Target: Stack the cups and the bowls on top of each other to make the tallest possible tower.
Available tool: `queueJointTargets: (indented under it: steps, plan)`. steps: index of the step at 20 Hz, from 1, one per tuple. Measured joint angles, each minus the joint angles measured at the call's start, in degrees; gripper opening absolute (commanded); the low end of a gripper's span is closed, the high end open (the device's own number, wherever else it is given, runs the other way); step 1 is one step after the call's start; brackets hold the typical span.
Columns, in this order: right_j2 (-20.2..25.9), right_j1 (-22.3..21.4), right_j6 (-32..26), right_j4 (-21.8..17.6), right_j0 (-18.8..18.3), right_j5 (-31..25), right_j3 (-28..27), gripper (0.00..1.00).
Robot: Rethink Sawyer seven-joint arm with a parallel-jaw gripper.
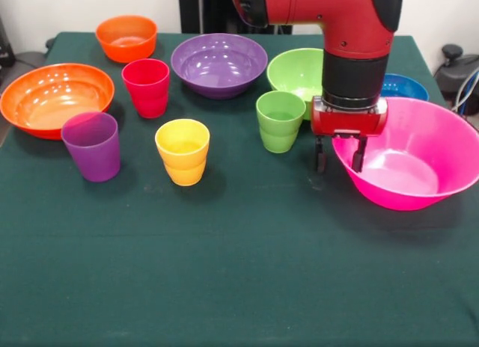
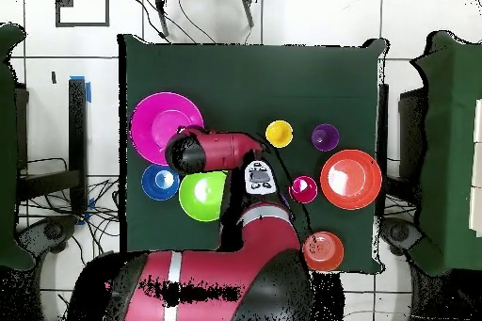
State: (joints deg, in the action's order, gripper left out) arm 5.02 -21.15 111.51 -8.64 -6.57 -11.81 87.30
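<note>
Front view: on the dark green cloth-covered table stand four glossy stepped tumblers, upright and mouths up: the red cup, the purple cup, the yellow cup and the green cup. Six round shiny bowls ring them: the large orange bowl at the left edge, the small orange bowl at the far left, the purple bowl, the lime bowl, the blue bowl partly hidden behind the pink bowl, and the pink bowl, the widest. The gripper hangs at the pink bowl's left rim, its jaws spread, one finger outside the wall and one at it. The table's whole near half is bare.

Overhead view: the red arm covers the gripper, the green cup and the purple bowl. The pink bowl lies near the table's left edge, the blue bowl just below it.
</note>
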Motion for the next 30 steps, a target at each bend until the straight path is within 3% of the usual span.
queueJointTargets:
  steps: [13, 30]
  plan:
    - [2.94, -3.08, 0.0, -0.02, -3.98, 0.0, 1.84, 1.0]
    - [3.62, -5.84, 0.0, -0.36, -4.04, -0.01, 2.66, 1.0]
